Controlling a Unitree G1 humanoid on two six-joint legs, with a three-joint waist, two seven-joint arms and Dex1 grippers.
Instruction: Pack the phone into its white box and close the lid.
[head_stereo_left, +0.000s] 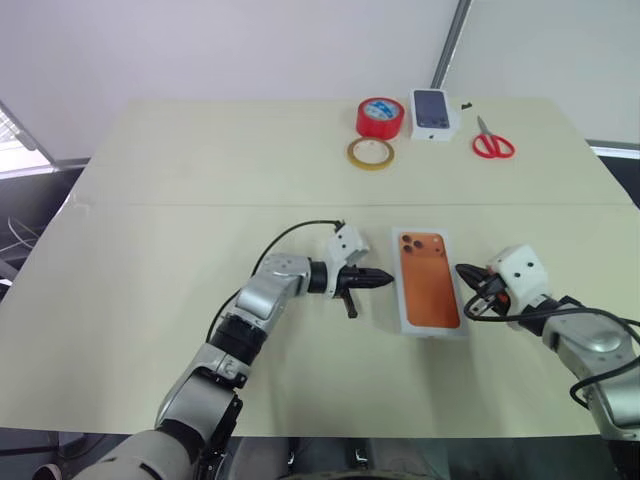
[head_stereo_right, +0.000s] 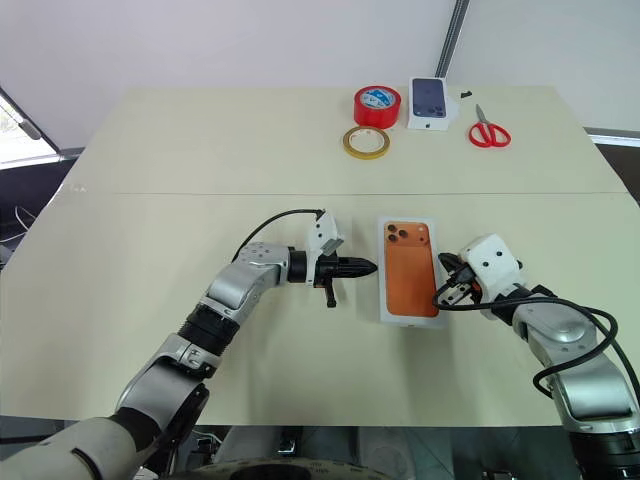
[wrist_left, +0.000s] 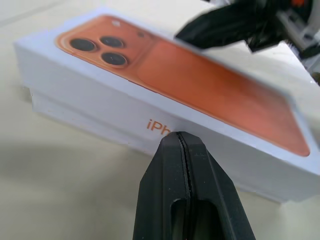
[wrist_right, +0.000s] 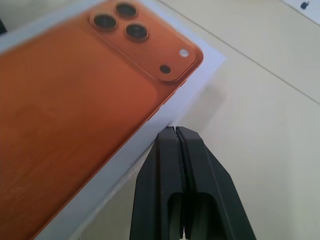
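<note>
Two grippers: flanked the lid (head_stereo_left: 431, 281) on the table (head_stereo_left: 180, 180)
Left gripper (head_stereo_left: 386, 279): fingers pressed together, empty
Right gripper (head_stereo_left: 461, 270): fingers pressed together, empty

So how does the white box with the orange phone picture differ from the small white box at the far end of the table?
The orange-printed box is larger and lies near the robot, between the two shut grippers, left gripper and right gripper. The small white box shows a dark phone picture and sits far back, between the red tape roll and the scissors. Both are white, rectangular and flat on the table.
</note>
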